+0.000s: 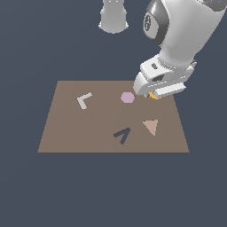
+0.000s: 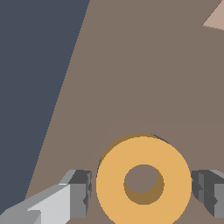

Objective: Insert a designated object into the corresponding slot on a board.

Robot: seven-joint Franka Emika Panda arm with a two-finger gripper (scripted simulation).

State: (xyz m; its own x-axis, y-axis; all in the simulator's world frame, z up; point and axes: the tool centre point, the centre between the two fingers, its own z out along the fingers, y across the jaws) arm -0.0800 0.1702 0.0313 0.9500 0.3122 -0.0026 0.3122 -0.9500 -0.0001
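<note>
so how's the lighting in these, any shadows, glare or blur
Exterior view: flat, even light, no glare, sharp; the gripper hides most of the ring. Wrist view: crisp too, with only a faint dark rim along the ring's far edge and shading inside its hole; the fingers are cut off by the frame.

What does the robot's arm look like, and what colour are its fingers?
The arm is smooth, rounded and white-grey, with a dark round cap on one joint. The gripper is a boxy pale-grey block. Seen close in the wrist view, its fingers are grey with darker tips. No cables show.
</note>
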